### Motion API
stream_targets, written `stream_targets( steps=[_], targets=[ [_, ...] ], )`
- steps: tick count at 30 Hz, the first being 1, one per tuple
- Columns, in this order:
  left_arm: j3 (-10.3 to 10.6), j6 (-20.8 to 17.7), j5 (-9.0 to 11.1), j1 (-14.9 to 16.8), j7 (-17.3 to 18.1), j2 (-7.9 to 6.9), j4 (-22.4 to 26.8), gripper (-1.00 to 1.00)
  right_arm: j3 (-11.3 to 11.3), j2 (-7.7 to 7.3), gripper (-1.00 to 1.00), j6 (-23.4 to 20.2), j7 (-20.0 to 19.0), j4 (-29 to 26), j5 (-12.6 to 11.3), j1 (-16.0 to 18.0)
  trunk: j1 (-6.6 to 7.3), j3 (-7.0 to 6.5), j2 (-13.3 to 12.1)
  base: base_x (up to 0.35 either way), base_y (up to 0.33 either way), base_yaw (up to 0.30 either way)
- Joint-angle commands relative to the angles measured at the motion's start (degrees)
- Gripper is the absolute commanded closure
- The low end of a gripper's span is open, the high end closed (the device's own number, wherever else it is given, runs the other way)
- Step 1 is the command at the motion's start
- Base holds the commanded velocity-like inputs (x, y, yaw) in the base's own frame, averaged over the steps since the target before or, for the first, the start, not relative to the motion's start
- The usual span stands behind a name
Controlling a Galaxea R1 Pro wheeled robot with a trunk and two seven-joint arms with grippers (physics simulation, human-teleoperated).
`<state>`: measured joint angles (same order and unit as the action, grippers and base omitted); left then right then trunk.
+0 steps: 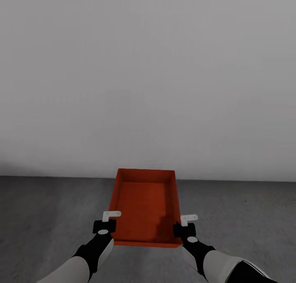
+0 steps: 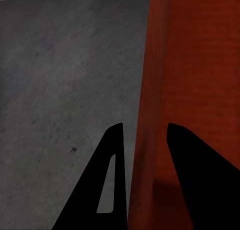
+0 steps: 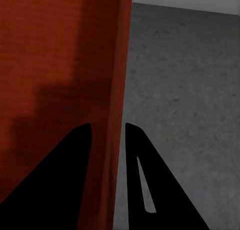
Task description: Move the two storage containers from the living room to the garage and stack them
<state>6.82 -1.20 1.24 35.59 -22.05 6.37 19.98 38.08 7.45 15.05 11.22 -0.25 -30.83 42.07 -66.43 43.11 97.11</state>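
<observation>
One orange-red storage container, open on top and empty, is carried in front of me over the garage's grey concrete floor. My left gripper is shut on its left side wall near the front corner. My right gripper is shut on the right side wall. In the left wrist view the gripper straddles the thin wall of the container, one finger inside and one outside. The right wrist view shows the same: the gripper clamps the container's wall, with floor beyond.
A plain white-grey wall stands straight ahead, meeting the floor just past the container's far end. Mottled concrete floor stretches to both sides of the container.
</observation>
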Motion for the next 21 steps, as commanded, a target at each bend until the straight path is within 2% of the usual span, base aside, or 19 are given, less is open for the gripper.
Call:
stream_targets(
  steps=[1,21],
  targets=[
    [-1.2,-0.1,3.5,0.1,-0.5,0.62,2.0,1.0,-1.0,0.02,1.0,0.4,1.6,0.2,-1.5,0.0,0.01,0.14,0.0,0.0,0.0,0.0],
    [-1.2,-0.1,3.5,0.1,-0.5,0.62,2.0,1.0,-1.0,0.02,1.0,0.4,1.6,0.2,-1.4,0.0,0.01,2.02,0.0,0.0,0.0,0.0]
  ],
)
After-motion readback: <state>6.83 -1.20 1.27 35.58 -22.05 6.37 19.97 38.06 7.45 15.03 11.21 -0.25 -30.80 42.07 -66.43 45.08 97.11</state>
